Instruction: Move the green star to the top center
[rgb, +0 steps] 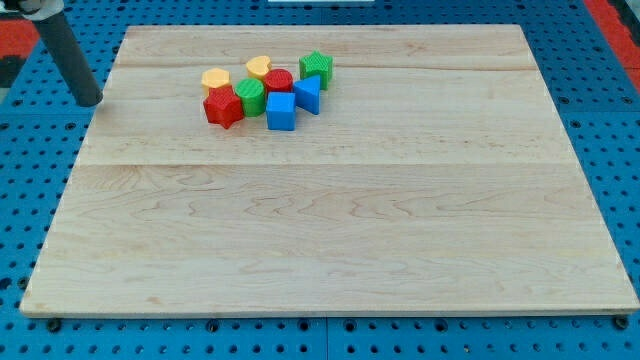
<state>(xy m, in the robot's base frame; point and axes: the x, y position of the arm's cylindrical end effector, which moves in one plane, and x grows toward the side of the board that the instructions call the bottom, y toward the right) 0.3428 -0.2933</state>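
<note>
The green star (316, 67) sits near the view's top, just left of center, at the right end of a tight cluster of blocks. My tip (90, 101) is at the view's far left, off the wooden board's left edge, well to the left of the cluster. Beside the star lie a red block (279, 81), a blue block (308, 94), a blue cube (281, 111), a green block (250, 96), a red star-like block (223, 107), a yellow block (260, 67) and an orange-yellow hexagon-like block (215, 79).
The wooden board (330, 220) rests on a blue perforated table (20, 200). The dark rod (68, 55) rises from my tip to the view's top left.
</note>
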